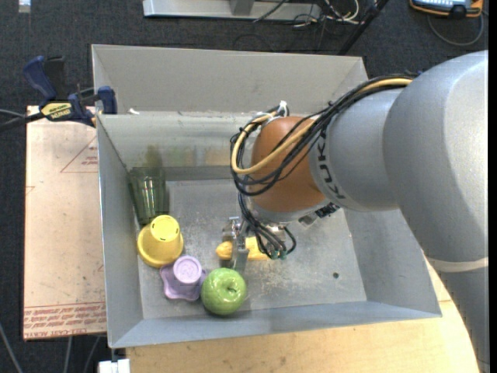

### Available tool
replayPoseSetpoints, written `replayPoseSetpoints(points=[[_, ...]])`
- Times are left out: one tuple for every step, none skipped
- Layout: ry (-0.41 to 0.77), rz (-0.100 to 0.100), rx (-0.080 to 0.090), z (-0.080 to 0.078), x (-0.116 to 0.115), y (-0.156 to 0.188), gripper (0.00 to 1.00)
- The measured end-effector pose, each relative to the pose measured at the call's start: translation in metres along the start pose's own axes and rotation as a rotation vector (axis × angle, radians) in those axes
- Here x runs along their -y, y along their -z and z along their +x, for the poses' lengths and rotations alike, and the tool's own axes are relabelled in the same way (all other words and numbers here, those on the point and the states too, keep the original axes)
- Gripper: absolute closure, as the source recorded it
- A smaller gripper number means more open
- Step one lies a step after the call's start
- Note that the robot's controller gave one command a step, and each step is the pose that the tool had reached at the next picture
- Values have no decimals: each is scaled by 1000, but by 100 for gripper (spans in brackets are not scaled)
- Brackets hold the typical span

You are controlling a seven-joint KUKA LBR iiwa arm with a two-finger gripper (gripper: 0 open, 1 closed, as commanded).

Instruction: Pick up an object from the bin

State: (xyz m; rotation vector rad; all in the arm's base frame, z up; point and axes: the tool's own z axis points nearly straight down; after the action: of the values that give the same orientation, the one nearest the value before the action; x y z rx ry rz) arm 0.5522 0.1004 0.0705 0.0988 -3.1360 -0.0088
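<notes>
My gripper (239,247) reaches down to the bin floor near its middle, under the orange cover. Its fingers stand right at a small yellow and orange thing (226,249) that lies on the floor; part of that thing is hidden behind the fingers. A green apple (224,291) rests just in front of the gripper, toward the bin's front wall. A pale purple cup (183,277) lies beside the apple on its left.
A yellow cup (161,239), mouth down, sits at the left with a dark green translucent cup (147,195) behind it against the left wall. The arm and its cables cover the back part of the bin's right half.
</notes>
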Motion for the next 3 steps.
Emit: replayPoseSetpoints(points=[[0,0,0,0,0,0,100],[51,-1,3,1,-10,97,100],[51,-1,3,1,-10,97,100]])
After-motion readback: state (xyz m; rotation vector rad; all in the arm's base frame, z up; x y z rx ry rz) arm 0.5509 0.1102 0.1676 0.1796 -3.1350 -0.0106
